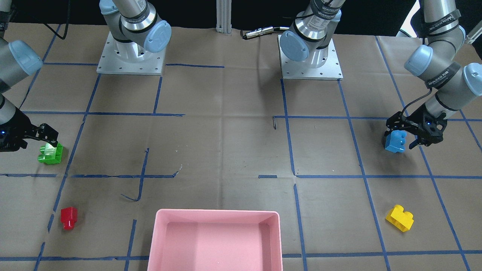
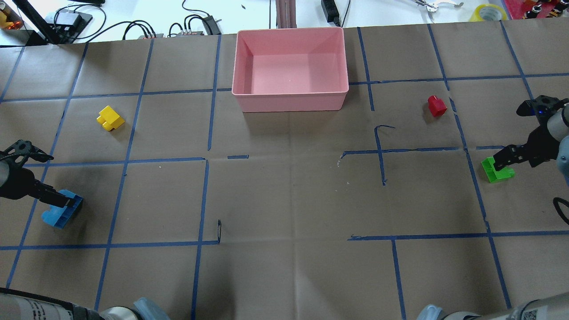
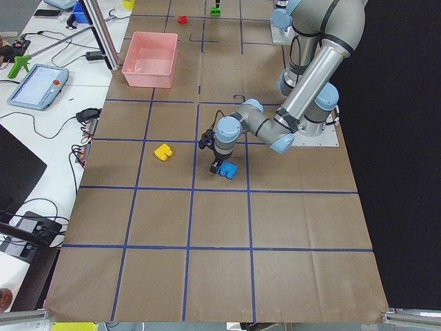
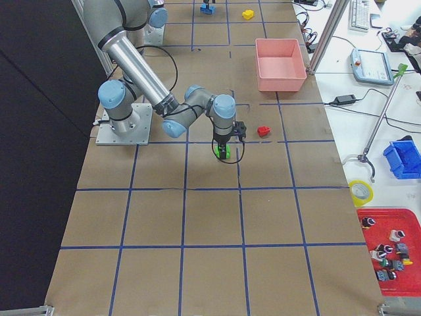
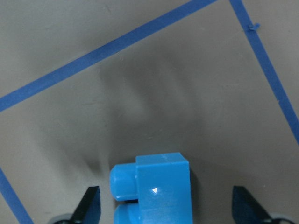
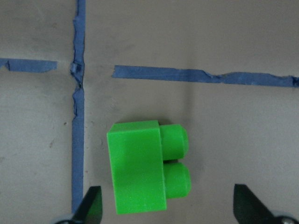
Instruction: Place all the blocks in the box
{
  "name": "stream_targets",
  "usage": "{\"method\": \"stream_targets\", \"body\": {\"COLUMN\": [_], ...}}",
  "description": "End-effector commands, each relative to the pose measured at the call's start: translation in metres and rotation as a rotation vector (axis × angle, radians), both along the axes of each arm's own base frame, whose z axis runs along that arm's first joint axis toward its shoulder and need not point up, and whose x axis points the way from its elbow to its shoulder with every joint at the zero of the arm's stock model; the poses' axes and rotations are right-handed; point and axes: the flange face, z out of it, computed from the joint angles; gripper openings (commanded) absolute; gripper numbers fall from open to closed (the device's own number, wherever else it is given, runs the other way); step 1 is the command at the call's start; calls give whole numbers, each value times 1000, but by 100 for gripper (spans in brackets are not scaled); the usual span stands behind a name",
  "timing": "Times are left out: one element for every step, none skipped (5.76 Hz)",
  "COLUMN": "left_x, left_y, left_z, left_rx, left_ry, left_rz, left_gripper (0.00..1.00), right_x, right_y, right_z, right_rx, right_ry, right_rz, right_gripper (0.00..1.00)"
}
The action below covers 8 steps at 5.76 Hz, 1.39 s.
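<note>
Well outward of box (image 2: pixel 291 101), four blocks (image 2: pixel 110 118).

Same build on left arm (image 1: pixel 437 41) and right arm (image 1: pixel 130 17): brushed silver tubes, pale blue round joint caps (image 1: pixel 157 36). Black bands with white lettering (image 1: pixel 441 76) around the links. Square light-grey base plates (image 1: pixel 130 67), small screw holes along the edges. Thin black cable (image 1: pixel 413 102) at the left wrist. Matte black left gripper (image 5: pixel 168 205) and right gripper (image 6: pixel 168 205), broad blunt fingertips (image 6: pixel 92 207). Small blue light (image 2: pixel 540 111) on the right wrist.
</note>
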Motion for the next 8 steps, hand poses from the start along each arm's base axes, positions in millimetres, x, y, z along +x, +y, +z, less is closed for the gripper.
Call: {"method": "stream_targets", "body": {"left_x": [8,16,23,18,14,14,14,15], "left_y": [-5,1,6,10,14,14,13,12], "left_z": [-25,-28,-28,-32,-35,-35,-34,-32], "left_rx": [-5,0,3,11,17,16,14,11], "left_ry": [-4,-3,-2,10,17,16,13,10], "left_rz": [-10,4,19,22,23,23,24,23], "left_gripper": [99,99,99,94,90,87,72,60], "right_x": [-2,-1,1,4,6,6,5,5], "right_y": [-3,-4,-4,-1,-1,-2,-3,-3], "right_z": [-19,-26,-29,-36,-37,-36,-35,-34], "right_rx": [7,13,18,28,17,3,-3,-5], "right_ry": [-4,-8,-12,-19,-11,-1,3,11], "right_rz": [1,4,7,8,11,12,12,13], "right_gripper": [100,100,100,100,99,90,60,36]}}
